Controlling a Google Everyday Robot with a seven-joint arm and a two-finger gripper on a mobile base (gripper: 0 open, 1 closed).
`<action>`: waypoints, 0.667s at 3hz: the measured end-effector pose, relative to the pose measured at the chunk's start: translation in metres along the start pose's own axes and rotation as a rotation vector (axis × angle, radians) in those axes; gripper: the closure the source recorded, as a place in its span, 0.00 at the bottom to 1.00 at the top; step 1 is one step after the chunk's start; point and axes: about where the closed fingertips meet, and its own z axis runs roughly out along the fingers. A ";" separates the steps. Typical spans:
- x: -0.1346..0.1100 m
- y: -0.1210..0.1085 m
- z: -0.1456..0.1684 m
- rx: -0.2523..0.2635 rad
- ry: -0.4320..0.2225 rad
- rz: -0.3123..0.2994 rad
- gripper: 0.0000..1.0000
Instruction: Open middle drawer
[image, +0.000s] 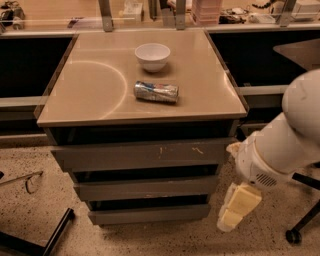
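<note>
Grey and flat-fronted, the middle drawer (145, 189) sits left of the gripper (235, 210) and slightly above it, closed, between the scratched top drawer (142, 155) and the narrow bottom drawer (150, 214). The gripper hangs low, just beside the cabinet's right front corner and apart from all 3 fronts; it is fully open.

With no handle, the only hold looks like the dark gap over the front's upper edge. The 3 fronts are stacked close, so a small height error could hook the wrong one. A shallow hold could slip off, and a jerky pull could roll the can (156, 92) lying up and to the left on the cabinet top (90, 100), near the bowl (152, 56).
</note>
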 end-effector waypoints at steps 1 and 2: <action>0.007 0.018 0.073 0.013 -0.104 0.020 0.00; 0.006 0.018 0.081 -0.001 -0.102 0.015 0.00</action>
